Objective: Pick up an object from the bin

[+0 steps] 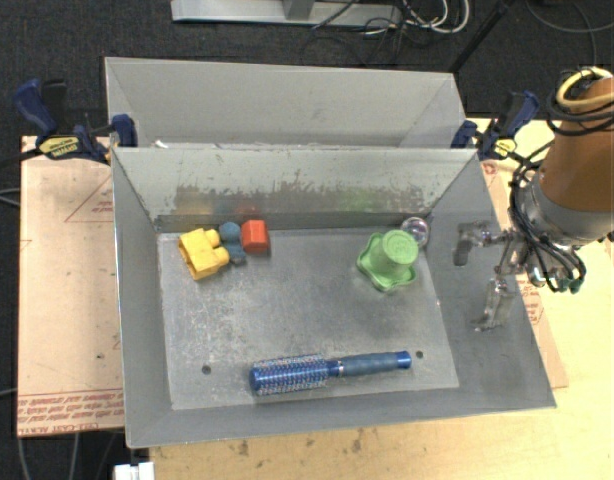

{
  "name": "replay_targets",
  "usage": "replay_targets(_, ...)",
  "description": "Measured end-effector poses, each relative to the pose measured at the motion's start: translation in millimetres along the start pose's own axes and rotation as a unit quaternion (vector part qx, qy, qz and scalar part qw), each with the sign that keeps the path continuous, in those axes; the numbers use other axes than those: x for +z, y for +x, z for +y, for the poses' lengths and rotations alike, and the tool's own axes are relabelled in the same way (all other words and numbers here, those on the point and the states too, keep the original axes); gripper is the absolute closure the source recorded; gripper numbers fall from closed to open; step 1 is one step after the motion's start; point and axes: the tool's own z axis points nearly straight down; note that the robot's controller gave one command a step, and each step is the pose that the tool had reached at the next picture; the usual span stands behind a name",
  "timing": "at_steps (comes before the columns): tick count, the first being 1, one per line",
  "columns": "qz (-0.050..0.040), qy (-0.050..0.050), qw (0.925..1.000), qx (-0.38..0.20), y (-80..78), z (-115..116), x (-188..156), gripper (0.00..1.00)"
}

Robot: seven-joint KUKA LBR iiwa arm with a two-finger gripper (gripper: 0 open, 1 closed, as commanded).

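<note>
Orange wrist cover (579, 173), dark cables (549, 260)

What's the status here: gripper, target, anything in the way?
Gripper over bin right wall, apart from all things. Nearest thing: clear ball by green cup, back right. Blue hairbrush at front, yellow block and red block back left. Ball on gripper's side of cup.

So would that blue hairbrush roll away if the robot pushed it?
Probably: the blue hairbrush looks round all along, so a sideways push may roll it. It looks like stiff plastic, so it likely won't bend.
</note>
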Motion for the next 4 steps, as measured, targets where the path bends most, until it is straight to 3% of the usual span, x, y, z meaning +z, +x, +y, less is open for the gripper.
replay_targets(1,0.0001,-0.001,0.9927,-0.121,-0.5,60,144,0.00)
replay_targets(2,-0.0057,-0.001,0.9880,-0.155,27.5,121,166,0.00)
replay_targets(3,-0.0034,0.001,0.9884,-0.152,27.8,117,165,1.00)
replay_targets(4,-0.0081,0.002,0.9918,-0.127,23.9,74,-11,1.00)
